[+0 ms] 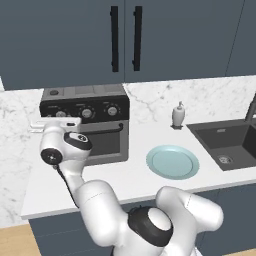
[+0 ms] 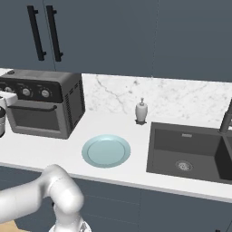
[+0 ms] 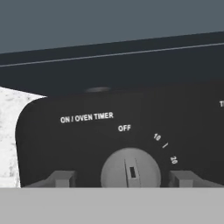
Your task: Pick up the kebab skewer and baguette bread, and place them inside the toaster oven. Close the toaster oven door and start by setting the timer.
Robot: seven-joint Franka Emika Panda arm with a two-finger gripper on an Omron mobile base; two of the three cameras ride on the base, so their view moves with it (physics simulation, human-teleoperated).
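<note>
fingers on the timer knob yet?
Apart. In the hand view, the grey fingers flank the round grey timer knob of the grey-silver toaster oven, with black panel showing in the gap on each side.

Grey toaster oven (image 1: 85,122) on counter, door (image 1: 102,142) shut.

Grey-silver toaster oven (image 1: 85,125) — black panel
</note>
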